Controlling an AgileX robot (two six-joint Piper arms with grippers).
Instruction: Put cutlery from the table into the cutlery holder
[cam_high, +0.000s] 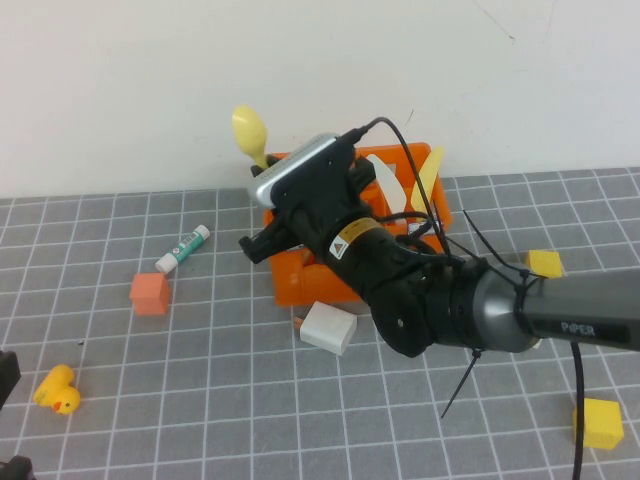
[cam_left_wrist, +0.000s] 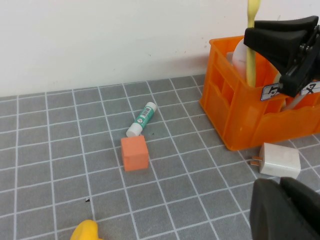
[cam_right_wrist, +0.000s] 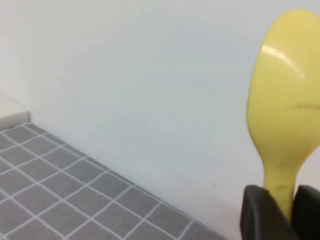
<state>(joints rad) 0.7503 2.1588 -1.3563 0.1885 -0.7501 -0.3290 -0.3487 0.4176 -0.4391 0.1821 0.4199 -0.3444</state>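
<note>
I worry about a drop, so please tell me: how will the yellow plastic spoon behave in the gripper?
The yellow plastic spoon probably is light and fairly stiff: it stands upright, unbent, in the right gripper. Its glossy, narrow handle might slip or pivot.

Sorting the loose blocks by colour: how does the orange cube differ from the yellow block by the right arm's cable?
The orange cube is orange and lies on the robot's left, near the glue stick. The yellow block is yellow and lies on the far right, near the table's near edge. Both rest on the table, untouched by either gripper.
</note>
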